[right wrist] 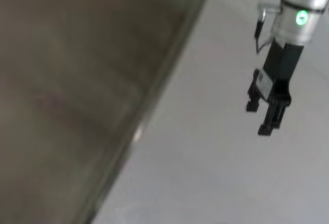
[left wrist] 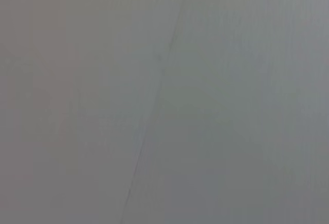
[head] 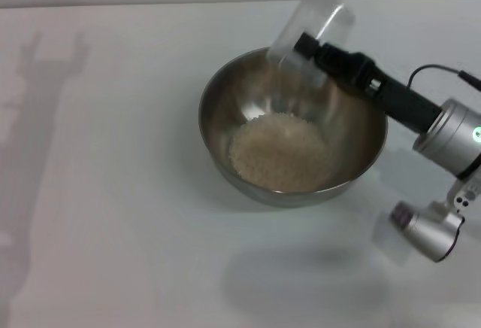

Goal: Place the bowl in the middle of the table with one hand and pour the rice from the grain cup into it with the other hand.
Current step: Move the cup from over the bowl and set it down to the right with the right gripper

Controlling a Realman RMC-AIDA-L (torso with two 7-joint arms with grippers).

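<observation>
The steel bowl (head: 213, 110) stands near the middle of the white table (head: 113, 192), holding a pale mound of rice (head: 279, 151). Over the bowl's far rim, my right gripper (head: 304, 44) is shut on the clear grain cup (head: 312, 21). The cup is tipped with its mouth down toward the bowl, and I see no rice inside it. The right wrist view shows the bowl's wall (right wrist: 77, 80) close up. Farther off in that view, my left gripper (right wrist: 261, 118) hangs above the table, open and holding nothing. The head view shows only that arm's shadow, at the left.
The right arm's silver joints (head: 447, 129) reach in over the table's right side. The left wrist view shows only a plain grey surface. Bare tabletop (right wrist: 205, 172) lies around the bowl.
</observation>
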